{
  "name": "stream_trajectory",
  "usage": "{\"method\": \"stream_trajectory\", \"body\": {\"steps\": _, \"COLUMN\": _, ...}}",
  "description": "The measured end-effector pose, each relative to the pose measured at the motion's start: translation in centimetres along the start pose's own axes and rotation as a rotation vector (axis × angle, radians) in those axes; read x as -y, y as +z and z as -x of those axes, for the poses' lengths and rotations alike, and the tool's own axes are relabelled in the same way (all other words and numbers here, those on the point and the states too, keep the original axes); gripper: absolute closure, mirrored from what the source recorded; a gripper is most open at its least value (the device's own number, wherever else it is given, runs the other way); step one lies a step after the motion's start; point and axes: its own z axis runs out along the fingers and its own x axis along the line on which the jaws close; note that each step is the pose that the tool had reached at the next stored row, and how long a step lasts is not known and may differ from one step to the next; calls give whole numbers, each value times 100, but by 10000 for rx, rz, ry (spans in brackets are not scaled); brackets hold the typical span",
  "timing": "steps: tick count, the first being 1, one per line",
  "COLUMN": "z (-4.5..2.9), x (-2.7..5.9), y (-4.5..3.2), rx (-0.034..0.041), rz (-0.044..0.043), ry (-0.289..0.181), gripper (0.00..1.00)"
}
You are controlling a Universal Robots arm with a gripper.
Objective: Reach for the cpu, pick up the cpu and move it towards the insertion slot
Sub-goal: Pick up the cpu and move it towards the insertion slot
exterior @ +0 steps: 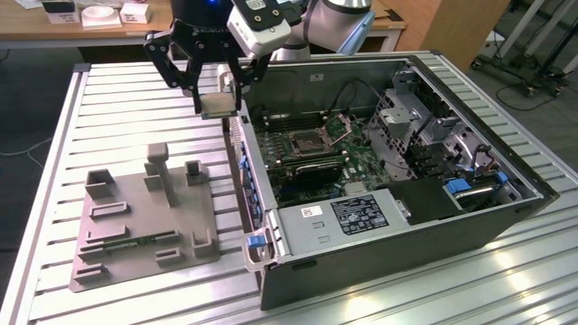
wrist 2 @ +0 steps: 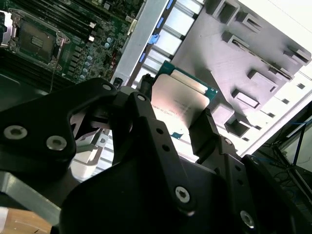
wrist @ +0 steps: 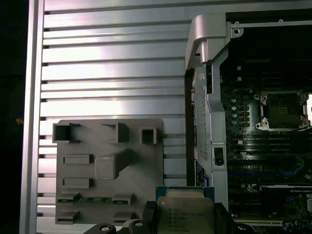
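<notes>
The gripper has its fingers closed on the cpu and holds it in the air over the ribbed table, just outside the open computer case. So the pickup looks done; the insertion slot on the green motherboard sits unfilled, some way off toward the exterior view's right. The second wrist view shows the chip's silvery plate pinched between black fingers, and the first wrist view sets the grey plastic tray beside the socket.
</notes>
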Motion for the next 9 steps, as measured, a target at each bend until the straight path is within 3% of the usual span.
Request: {"method": "stream_trajectory", "body": {"steps": 9, "z": 34, "x": -1, "y": 3, "rx": 0, "rz": 0, "ry": 0, "gripper": 46}}
